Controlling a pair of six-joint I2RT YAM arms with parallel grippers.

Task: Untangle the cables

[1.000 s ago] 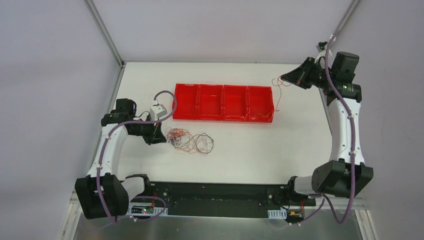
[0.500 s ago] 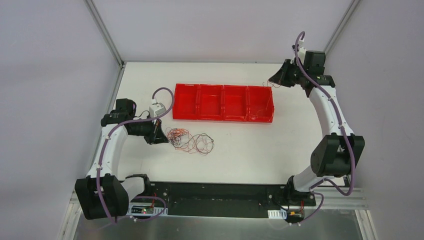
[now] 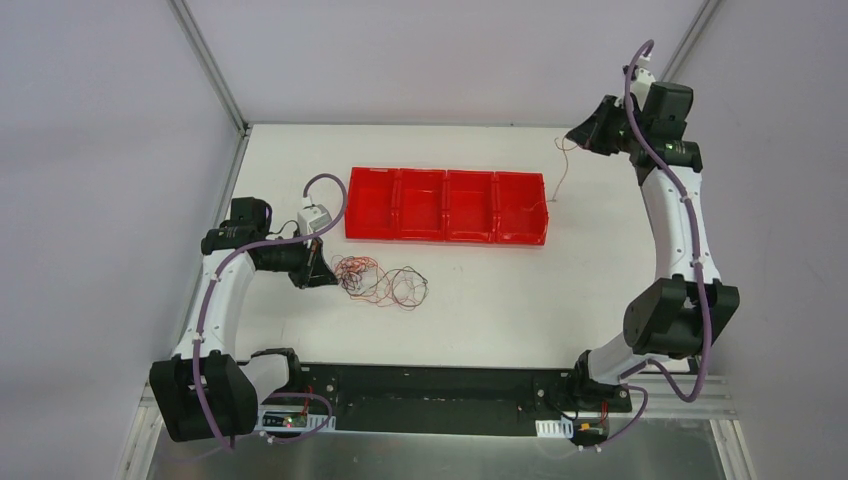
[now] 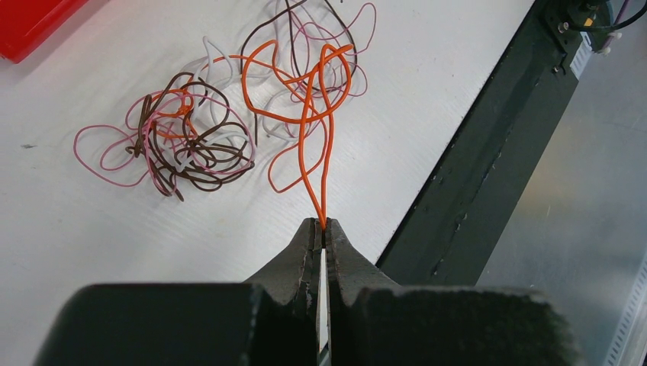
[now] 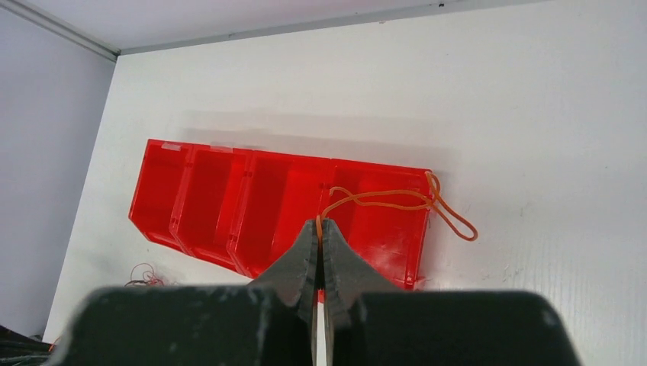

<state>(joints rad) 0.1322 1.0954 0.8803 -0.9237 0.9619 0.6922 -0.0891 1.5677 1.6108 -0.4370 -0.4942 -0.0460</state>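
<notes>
Where the left gripper (image 4: 322,229) pinches fully shut, its two tips clamp the doubled end of an orange strand (image 4: 307,114), which runs straight ahead of them into the cables (image 4: 198,145). That tangle lies on the white table (image 4: 76,244) just beyond the tips, with orange loops nearest and brown, pink and white coils ahead and to the left. Farther ahead-left a corner of the red tray (image 4: 27,19) shows. To the right of the jaws runs the black base rail (image 4: 488,168).

The right gripper (image 5: 320,226) is likewise closed tight, raised well above the table, nipping one end of a separate orange wire (image 5: 432,187). From the tips that wire arcs away over the tray's end compartment, the one closest to this gripper. Its far loop shows past the tray's outer wall, over bare table; whether it touches down I cannot tell. The other three compartments stretch off to the left of the fingers.
</notes>
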